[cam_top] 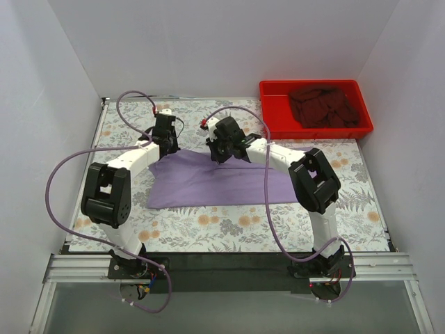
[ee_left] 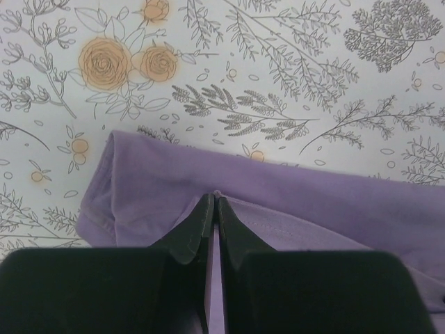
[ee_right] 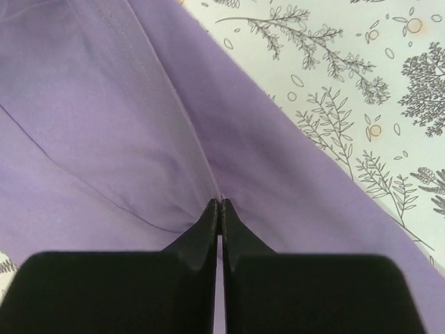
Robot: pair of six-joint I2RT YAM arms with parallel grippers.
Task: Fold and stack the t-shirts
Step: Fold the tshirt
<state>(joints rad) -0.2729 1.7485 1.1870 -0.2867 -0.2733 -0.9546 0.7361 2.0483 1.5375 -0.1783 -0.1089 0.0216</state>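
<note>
The pale lavender t-shirt (cam_top: 215, 182) lies spread on the floral table, partly folded. My left gripper (cam_top: 165, 142) is shut on its far left edge; the left wrist view shows the fingertips pinching a fold of the lavender t-shirt (ee_left: 292, 209). My right gripper (cam_top: 221, 149) is shut on the far edge near the middle; the right wrist view shows the lavender t-shirt (ee_right: 104, 125) pulled into a ridge at the tips. The dark maroon t-shirt (cam_top: 321, 104) lies crumpled in the red tray (cam_top: 272, 118) at the back right.
The floral tablecloth (cam_top: 229, 226) covers the table. White walls close in the left, back and right. Purple cables loop over both arms. The arm bases stand on the black rail at the near edge.
</note>
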